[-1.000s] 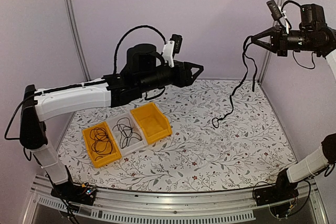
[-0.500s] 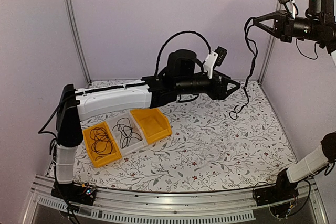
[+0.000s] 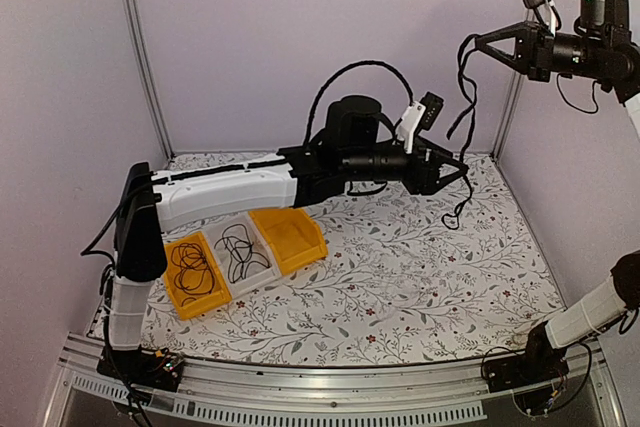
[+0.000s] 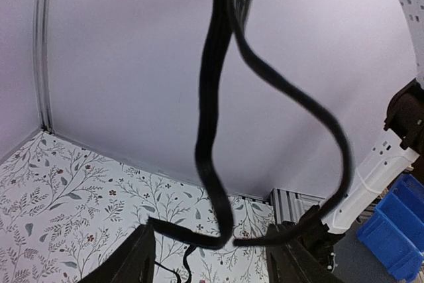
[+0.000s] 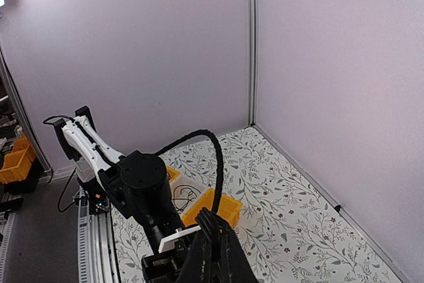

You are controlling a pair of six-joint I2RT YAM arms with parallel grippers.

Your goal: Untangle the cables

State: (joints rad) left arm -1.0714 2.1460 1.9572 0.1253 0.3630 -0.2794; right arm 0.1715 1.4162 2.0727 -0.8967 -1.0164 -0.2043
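The right gripper (image 3: 476,43) was pinched shut on the black cables (image 3: 468,97), high over the table's (image 3: 400,287) far right corner, probably so the strands hung free and apart; the left gripper (image 3: 458,169) stood part open with the lower loops dangling between its fingers, gripping nothing, seemingly placed to catch one strand.

We're looking into a robotics lab test cell here, boxed in by plain lilac wall panels (image 3: 250,37) on slim aluminium posts (image 3: 140,47), with a flower-printed white sheet (image 3: 400,282) over the bench, a slotted aluminium rail (image 3: 330,387) along the front, yellow plastic parts bins (image 3: 290,235) and blue plastic crates (image 4: 401,230) off to the side.
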